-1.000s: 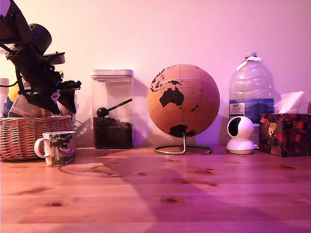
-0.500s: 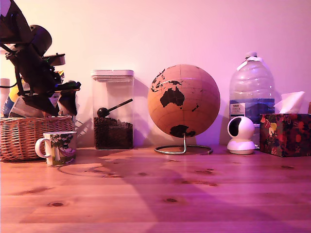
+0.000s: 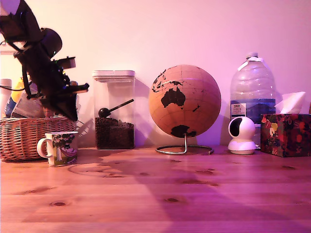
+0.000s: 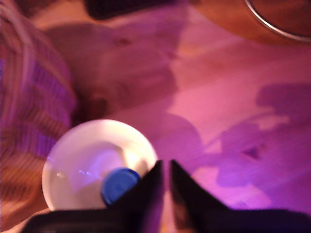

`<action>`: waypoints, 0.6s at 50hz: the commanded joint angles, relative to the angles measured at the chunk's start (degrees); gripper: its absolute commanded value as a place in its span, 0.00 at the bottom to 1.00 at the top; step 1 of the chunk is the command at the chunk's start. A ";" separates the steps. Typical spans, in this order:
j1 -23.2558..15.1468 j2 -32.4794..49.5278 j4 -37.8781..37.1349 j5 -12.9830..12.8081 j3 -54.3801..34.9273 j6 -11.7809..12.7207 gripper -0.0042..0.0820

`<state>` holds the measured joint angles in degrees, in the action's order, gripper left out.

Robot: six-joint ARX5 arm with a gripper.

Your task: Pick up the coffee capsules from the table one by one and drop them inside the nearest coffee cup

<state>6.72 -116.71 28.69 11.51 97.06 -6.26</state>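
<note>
The white coffee cup (image 3: 60, 148) with a dark printed picture stands on the wooden table (image 3: 170, 194) at the exterior view's left. Just above and slightly behind it hangs my gripper (image 3: 70, 112), pointing down. From the wrist view I look into the coffee cup (image 4: 73, 141), where one blue coffee capsule (image 4: 119, 184) lies on the bottom. The dark fingers of my gripper (image 4: 166, 167) stand nearly together beside the cup's rim with nothing between them. I see no other capsules on the table (image 4: 233, 97).
A wicker basket (image 3: 22, 138) sits right behind the cup. To its right in the exterior view stand a clear canister of coffee beans (image 3: 113, 109), a cork globe (image 3: 184, 101), a water bottle (image 3: 251, 92), a white camera (image 3: 241, 135) and a tissue box (image 3: 285, 134).
The arm has swung toward the exterior view's right, and the gripper now hangs more directly over the cup. The cup has not moved.
</note>
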 commanded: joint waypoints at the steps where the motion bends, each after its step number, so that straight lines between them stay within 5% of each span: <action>1: -0.20 4.66 -0.63 0.13 -1.99 -0.26 0.03; 30: -0.22 34.53 -14.08 0.24 -35.19 2.23 0.03</action>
<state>6.70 -84.79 15.99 11.51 64.29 -4.43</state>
